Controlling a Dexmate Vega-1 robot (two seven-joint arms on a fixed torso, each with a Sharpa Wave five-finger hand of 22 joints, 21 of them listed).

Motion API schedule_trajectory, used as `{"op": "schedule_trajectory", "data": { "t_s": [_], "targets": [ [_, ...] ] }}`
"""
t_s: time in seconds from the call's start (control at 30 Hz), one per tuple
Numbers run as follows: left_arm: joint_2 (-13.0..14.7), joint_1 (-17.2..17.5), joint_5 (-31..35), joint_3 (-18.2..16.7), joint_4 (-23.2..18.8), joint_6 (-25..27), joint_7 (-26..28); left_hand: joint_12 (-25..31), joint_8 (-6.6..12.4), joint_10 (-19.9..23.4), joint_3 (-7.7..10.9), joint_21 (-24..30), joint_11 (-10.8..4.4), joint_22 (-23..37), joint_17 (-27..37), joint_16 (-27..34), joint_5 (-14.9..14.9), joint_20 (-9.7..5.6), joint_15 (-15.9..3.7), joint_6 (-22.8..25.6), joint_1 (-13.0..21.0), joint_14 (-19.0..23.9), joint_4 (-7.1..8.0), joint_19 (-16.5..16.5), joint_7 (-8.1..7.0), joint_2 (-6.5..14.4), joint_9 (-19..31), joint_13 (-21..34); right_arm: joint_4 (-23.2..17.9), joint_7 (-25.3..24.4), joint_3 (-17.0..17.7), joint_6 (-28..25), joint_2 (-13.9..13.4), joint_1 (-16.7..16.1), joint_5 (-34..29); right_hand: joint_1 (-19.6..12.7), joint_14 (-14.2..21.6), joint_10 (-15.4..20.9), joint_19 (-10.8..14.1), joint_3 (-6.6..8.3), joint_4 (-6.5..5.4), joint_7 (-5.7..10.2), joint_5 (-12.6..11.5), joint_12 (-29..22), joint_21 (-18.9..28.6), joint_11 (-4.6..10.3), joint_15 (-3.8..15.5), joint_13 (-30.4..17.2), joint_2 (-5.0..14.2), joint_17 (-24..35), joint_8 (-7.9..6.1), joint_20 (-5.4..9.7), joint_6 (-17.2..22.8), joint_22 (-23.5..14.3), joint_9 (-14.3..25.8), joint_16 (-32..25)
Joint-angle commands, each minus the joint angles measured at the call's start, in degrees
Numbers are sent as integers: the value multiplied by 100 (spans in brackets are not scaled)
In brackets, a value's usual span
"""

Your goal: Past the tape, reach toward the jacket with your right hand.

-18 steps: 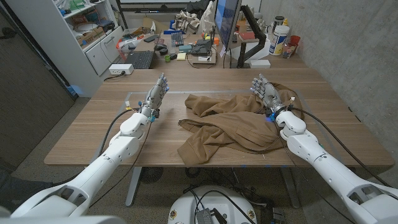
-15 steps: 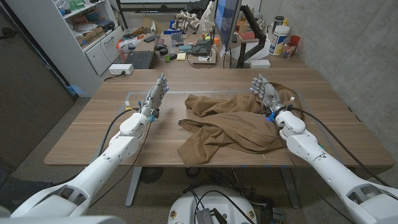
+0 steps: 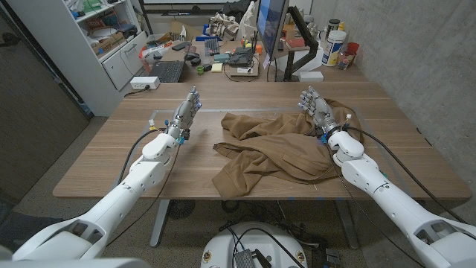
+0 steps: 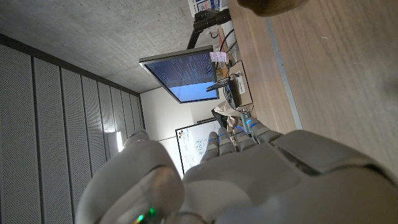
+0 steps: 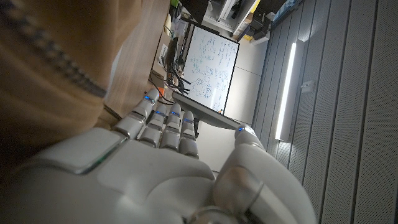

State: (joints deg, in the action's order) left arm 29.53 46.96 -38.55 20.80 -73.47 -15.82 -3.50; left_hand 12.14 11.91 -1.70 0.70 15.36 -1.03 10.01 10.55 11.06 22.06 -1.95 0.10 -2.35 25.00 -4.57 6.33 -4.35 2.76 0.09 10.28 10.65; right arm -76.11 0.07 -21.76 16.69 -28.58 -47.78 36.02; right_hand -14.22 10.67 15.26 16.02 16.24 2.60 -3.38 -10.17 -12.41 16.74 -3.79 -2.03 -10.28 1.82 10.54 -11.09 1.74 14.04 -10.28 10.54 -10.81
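Observation:
A crumpled brown jacket (image 3: 275,145) lies on the wooden table (image 3: 111,160), right of its middle. My right hand (image 3: 318,112) is over the jacket's right part, fingers straight and apart, holding nothing. In the right wrist view the brown cloth (image 5: 43,68) with its zipper lies close beside that hand (image 5: 155,162). My left hand (image 3: 186,115) stands left of the jacket, apart from it, fingers straight and empty. In the left wrist view the left hand (image 4: 249,174) shows beside bare wood, with a line of pale tape (image 4: 283,81) running across the table.
Thin pale tape (image 3: 156,113) marks a rectangle on the table around the jacket. Behind the table stands a cluttered desk with a monitor (image 3: 271,30), a keyboard (image 3: 167,71) and bottles (image 3: 336,46). A white shelf (image 3: 104,37) is at the far left.
My right hand has shifted slightly towards the far side over the jacket. The left arm and the jacket have not moved.

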Motion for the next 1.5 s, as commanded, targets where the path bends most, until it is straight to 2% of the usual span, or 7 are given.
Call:
{"op": "schedule_trajectory", "data": {
  "t_s": [0.03, 0.33, 0.67, 1.03, 1.5],
  "targets": [
    [-67, -34, -76, -16, -42, 6, -23, 7, 0, -44, -18, -20, -33, 15, 16, -1, 32, -195, -1, 5, 50, -53, 42, -35, 9, 21, 30, 21, -163, 13, 12, 92, -85, -28, -90, -45, 76, 82, 46, 27, 8, 6, -42, -27, -12, -27, 5, -27, 3, 9, -26, -10, 32, -15, 16, -38],
    [-57, -33, -94, -3, -97, 29, -70, -7, -5, -64, -22, -47, -49, 17, 16, -12, 39, -185, -21, 18, 60, -75, 40, -48, -17, 46, 30, 20, -234, -84, 2, 236, -113, -53, -270, -32, 140, 156, 63, 14, 12, 25, -41, -48, -34, 10, 45, -27, 0, 10, -38, -14, 81, -16, 17, -52],
    [46, -32, -68, -7, -221, 115, -72, -20, -20, -80, -34, -77, -155, 19, 15, -21, 44, -191, -85, 10, 64, -100, 41, -53, -66, 67, 30, 20, -368, -97, 69, 357, -178, -160, -286, -27, 175, 180, 69, 6, 18, 50, -42, -51, -50, 26, 70, -28, -6, 9, -40, -10, 100, -17, 17, -56],
    [88, 5, -47, -44, -342, 113, 10, -27, -27, -87, -48, -130, -151, 21, 16, -29, 46, -188, -71, 17, 62, -126, 43, -130, -81, 85, 31, 21, -558, -17, 101, 549, -219, -247, -310, -20, 175, 196, 73, -2, 22, 57, -43, -51, -67, 23, 67, -28, -9, 9, -35, -10, 102, -17, 17, -47],
    [152, -27, -50, -81, -408, 86, -47, -29, -31, -82, -61, -162, -166, 23, 16, -28, 48, -175, -70, 30, 63, -136, 45, -147, -82, 110, 31, 21, -859, -86, 111, 761, -372, -358, -644, -12, 179, 201, 66, -10, 25, 64, -44, -44, -93, 18, 75, -28, -8, 9, -26, -13, 96, -18, 17, -38]
  ]
}}
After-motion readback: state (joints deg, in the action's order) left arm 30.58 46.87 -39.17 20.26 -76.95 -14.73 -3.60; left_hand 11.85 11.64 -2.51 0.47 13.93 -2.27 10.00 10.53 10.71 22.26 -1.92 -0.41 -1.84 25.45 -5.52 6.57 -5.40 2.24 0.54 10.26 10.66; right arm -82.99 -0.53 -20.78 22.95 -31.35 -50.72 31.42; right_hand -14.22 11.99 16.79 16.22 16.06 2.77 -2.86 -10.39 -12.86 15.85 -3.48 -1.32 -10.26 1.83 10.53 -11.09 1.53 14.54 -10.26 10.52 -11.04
